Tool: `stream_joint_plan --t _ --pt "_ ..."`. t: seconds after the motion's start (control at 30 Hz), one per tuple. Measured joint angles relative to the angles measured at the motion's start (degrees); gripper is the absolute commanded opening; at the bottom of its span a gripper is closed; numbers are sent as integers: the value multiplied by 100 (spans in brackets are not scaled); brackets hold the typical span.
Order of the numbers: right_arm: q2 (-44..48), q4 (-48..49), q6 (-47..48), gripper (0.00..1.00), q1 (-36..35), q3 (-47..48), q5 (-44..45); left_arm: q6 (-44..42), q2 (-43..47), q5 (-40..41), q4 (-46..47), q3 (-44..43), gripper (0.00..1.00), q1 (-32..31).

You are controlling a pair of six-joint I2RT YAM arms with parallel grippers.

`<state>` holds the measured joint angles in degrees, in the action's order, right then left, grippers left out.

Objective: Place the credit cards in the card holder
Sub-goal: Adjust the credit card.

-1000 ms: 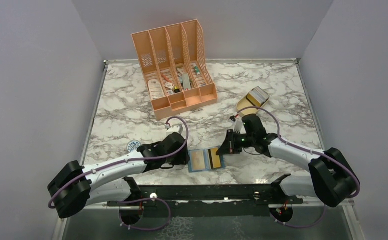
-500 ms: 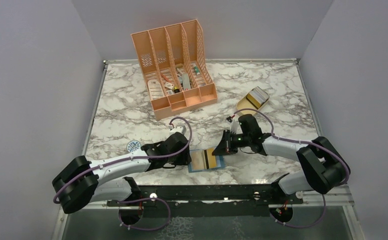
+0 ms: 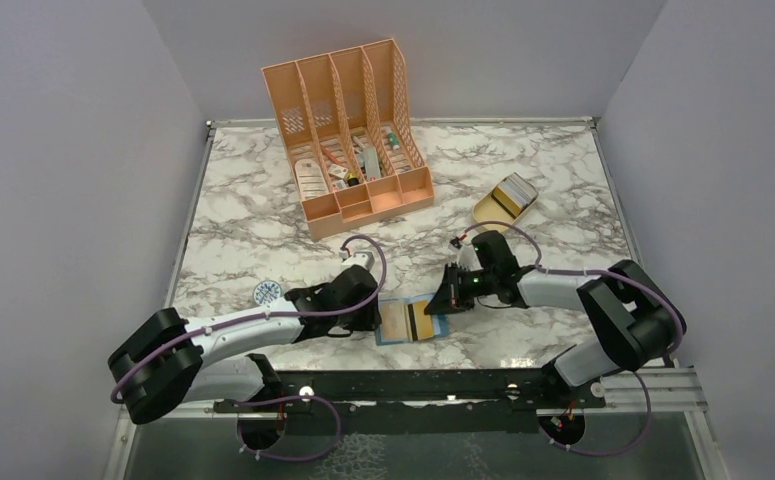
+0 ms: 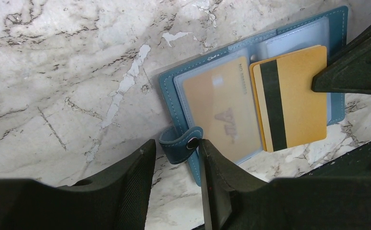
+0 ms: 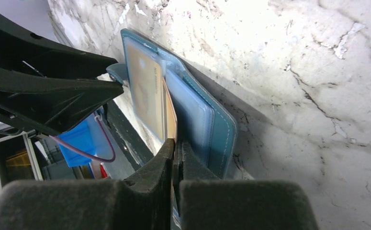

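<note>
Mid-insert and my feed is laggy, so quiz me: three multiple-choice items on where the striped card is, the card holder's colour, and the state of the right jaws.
1. The striped card lies: A) over the right half of the open card holder; B) fully inside a sleeve; C) off the holder.
2. The holder is: A) peach; B) teal-blue; C) black.
3. On the right gripper, the jaws are: A) wide open; B) shut on nothing; C) shut on the striped card.

A, its gold face overlaps the right-hand sleeves. B, its stitched border is teal. C, the right wrist view shows them pinching its edge.
</note>
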<state>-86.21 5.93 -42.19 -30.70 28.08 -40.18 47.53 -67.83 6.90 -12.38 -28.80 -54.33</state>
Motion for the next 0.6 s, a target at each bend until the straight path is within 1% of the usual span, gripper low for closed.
stream_joint_plan --t 0.2,0.33,0.4,0.47,0.6 --pt "-151 -33 109 1 0 92 2 -66 -61 0 98 63 38 0" --pt "-170 -57 177 1 0 136 -11 -81 -116 0 164 76 38 0" --pt "-146 -94 197 1 0 155 -17 -83 -122 0 164 76 44 0" --pt "-42 -186 208 1 0 155 -17 -92 -122 0 157 76 46 0" --pt "439 -452 315 1 0 155 -20 -92 -50 0 28 57 54 0"
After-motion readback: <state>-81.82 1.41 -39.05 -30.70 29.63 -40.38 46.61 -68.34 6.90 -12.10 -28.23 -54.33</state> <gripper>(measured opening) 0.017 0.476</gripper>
